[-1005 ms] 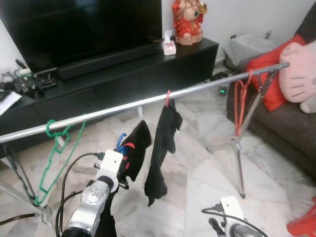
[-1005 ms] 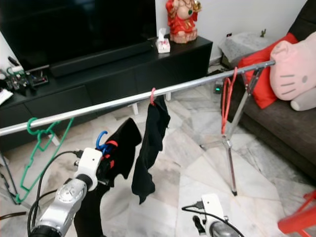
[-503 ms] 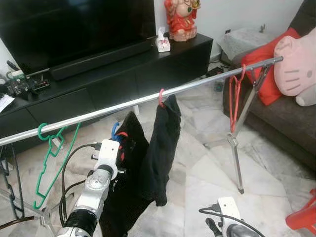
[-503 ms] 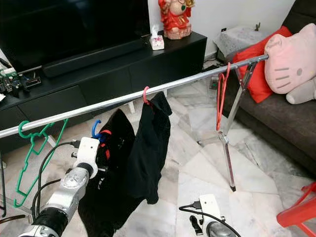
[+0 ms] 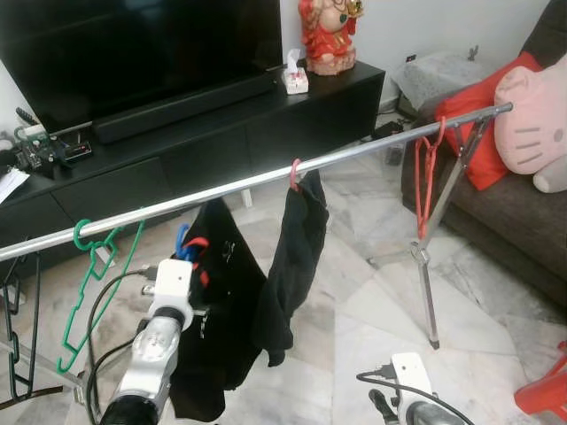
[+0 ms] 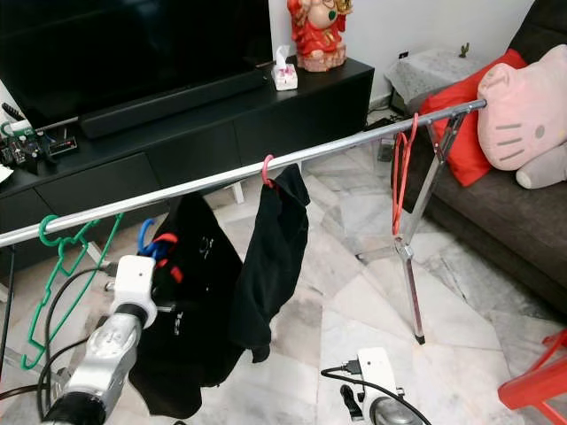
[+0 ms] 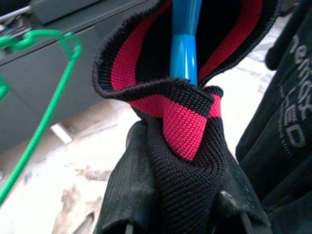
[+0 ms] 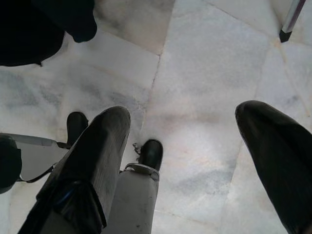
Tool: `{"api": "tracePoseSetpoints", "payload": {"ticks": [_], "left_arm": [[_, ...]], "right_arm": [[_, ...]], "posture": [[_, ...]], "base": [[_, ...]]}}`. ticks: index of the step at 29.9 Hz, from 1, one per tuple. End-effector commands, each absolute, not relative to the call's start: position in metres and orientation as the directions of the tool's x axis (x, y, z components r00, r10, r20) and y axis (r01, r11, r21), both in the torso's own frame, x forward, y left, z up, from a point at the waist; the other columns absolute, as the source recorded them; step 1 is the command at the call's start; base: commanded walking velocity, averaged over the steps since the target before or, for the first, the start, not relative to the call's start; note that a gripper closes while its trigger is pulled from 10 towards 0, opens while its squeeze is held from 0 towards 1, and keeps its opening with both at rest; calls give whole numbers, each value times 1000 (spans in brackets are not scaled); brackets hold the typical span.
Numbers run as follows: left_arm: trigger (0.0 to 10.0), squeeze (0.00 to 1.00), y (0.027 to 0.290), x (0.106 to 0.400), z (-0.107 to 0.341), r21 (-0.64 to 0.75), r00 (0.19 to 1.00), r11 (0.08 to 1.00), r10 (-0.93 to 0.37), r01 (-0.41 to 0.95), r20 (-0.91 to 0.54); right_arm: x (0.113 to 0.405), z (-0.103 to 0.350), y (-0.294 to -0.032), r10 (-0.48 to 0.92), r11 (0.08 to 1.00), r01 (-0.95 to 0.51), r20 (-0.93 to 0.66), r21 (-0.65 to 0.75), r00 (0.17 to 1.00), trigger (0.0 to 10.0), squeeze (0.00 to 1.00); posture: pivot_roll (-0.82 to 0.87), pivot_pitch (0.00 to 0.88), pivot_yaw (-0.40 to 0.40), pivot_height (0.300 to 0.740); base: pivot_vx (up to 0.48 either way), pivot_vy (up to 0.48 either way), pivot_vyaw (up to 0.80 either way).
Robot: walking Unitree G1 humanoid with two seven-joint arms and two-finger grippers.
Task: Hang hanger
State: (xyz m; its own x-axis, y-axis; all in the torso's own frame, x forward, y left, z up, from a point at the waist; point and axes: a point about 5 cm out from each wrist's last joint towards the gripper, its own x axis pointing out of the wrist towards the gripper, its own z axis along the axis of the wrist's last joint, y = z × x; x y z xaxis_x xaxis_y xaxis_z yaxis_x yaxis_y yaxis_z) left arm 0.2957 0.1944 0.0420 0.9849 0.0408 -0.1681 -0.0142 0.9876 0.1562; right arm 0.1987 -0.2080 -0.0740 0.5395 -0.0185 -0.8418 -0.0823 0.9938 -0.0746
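Your left tool [image 7: 180, 214] is clamped on the neck of the blue hanger [image 7: 184, 46], pinching the black garment [image 5: 217, 328] with its red-striped collar [image 7: 187, 124] bunched around the hanger stem. From the head camera the blue hook [image 6: 144, 237] sticks up just above the left tool, right below the silver rail [image 5: 266, 181] and not yet over it. The garment hangs down from the tool, well clear of the marble floor [image 5: 372, 301].

Just to the right of that tool, a second black garment [image 5: 297, 257] hangs on a pink hanger [image 5: 294, 173] hooked on the rail; the two garments overlap or touch, can't tell which. To the tool's left, an empty green hanger [image 5: 93, 266] hangs on the rail. Far off to the right, an empty red hanger [image 5: 427, 173] hangs near the rail's end, by the stand leg [image 5: 425, 266].

Your right tool [image 8: 190, 161] hangs low, fingers spread apart, nothing between them, pointing at the floor.

Beyond the rail: black TV cabinet [image 5: 221, 133] with a TV [image 5: 133, 44], a soundbar [image 5: 186, 106], a red figurine [image 5: 328, 35] and a tissue box [image 5: 296, 80]. Off to the right, a sofa [image 5: 523, 221] with a red cushion [image 5: 478, 133] and a pink plush pillow [image 5: 532, 124].
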Motion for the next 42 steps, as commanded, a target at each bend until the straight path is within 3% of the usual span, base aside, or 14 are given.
{"api": "tracePoseSetpoints", "payload": {"ticks": [1,22,42], "left_arm": [[10000,0,200,301,55,165,994,986,50,-33,-101],[10000,0,194,300,54,171,995,985,-6,24,-102],[10000,0,181,317,70,175,997,983,-42,53,-70]], "right_arm": [[200,-74,-205,-8,995,-75,-839,-59,544,10000,0],[199,-74,-205,-11,995,-77,-841,-63,540,10000,0],[200,-74,-206,-5,993,-96,-842,-68,539,10000,0]], "posture": [[-106,0,88,740],[-106,0,85,740],[-103,0,82,740]], "base": [[247,0,0],[288,0,0],[0,0,0]]}}
